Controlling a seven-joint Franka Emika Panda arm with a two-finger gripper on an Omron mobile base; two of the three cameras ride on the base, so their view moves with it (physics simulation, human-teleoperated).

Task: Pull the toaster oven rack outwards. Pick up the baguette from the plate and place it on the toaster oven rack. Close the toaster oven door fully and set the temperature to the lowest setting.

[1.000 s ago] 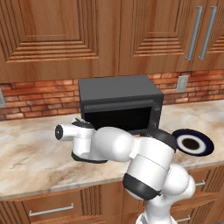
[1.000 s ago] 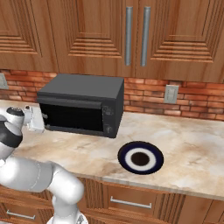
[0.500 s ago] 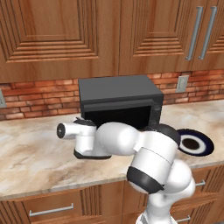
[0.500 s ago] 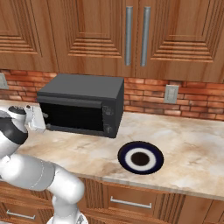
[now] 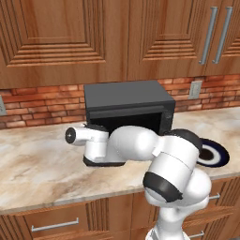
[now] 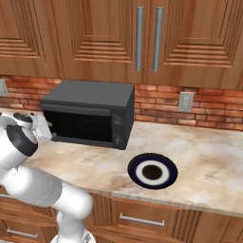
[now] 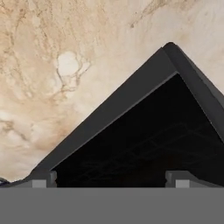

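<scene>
Dark grey toaster oven (image 5: 126, 105) stands on the marble counter (image 5: 37, 164) in the left base view, the arm's hand just before its opening. Right base view: plate (image 6: 153, 171) lies right of it. Hand view: gripper (image 7: 113, 179) jaws wide apart before the toaster oven's front (image 7: 144, 140).

toaster oven door (image 7: 109, 109) not lowered, counter (image 5: 37, 173) bare alongside

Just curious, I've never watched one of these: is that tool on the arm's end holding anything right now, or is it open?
Tool: open, holding nothing, poised before the toaster oven's front.
</scene>
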